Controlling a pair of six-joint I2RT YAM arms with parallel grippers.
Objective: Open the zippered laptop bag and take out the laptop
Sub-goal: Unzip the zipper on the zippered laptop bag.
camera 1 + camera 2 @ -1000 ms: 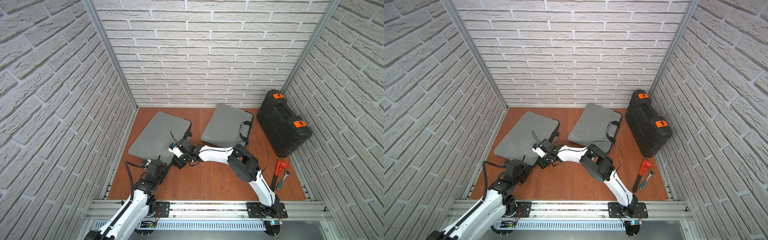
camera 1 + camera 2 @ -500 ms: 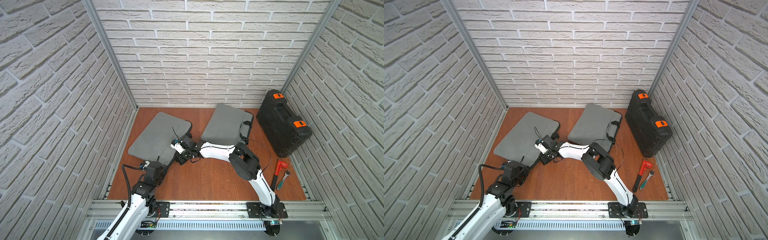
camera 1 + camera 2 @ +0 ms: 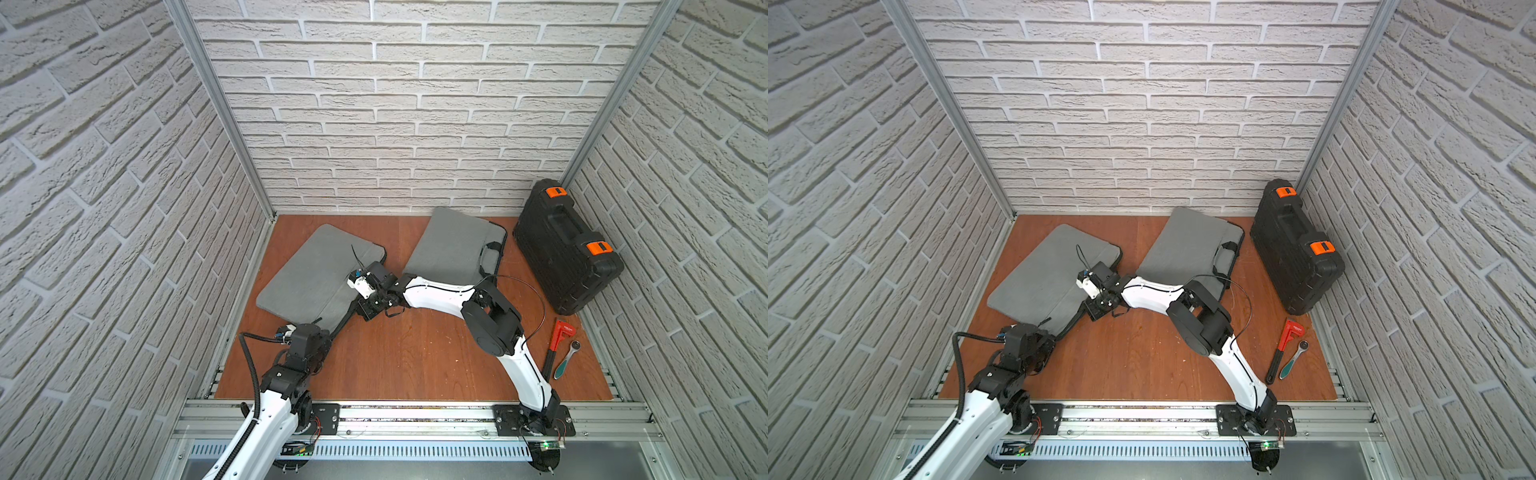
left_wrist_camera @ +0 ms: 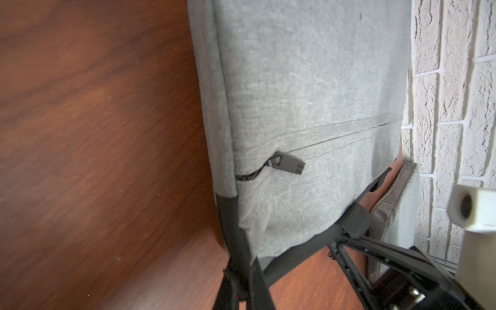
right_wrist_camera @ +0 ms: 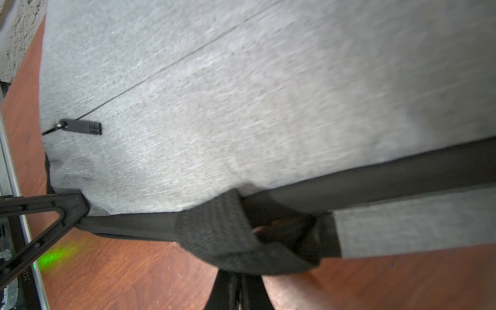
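The grey laptop bag (image 3: 316, 270) (image 3: 1046, 274) lies flat at the left of the wooden floor. My left gripper (image 3: 332, 329) (image 4: 241, 281) is shut on the black-trimmed near corner of the bag (image 4: 295, 80). My right gripper (image 3: 365, 309) (image 5: 239, 284) is shut on a zipper pull by the bag's black handle strap (image 5: 228, 236), partway along the same edge. A black zipper pull (image 4: 288, 163) (image 5: 80, 127) lies on the grey fabric near that corner. The left gripper's fingers (image 5: 53, 212) show in the right wrist view. The laptop is hidden.
A second grey bag (image 3: 453, 245) with a black handle lies to the right. A black tool case (image 3: 565, 249) with orange latches stands against the right wall. A red wrench (image 3: 559, 336) and a ratchet (image 3: 567, 359) lie near it. Brick walls close three sides, and a metal rail (image 3: 415, 415) runs along the front.
The left arm drew back slightly toward the front rail. The right gripper shifted a little to the right along the bag's edge. Both stayed shut.
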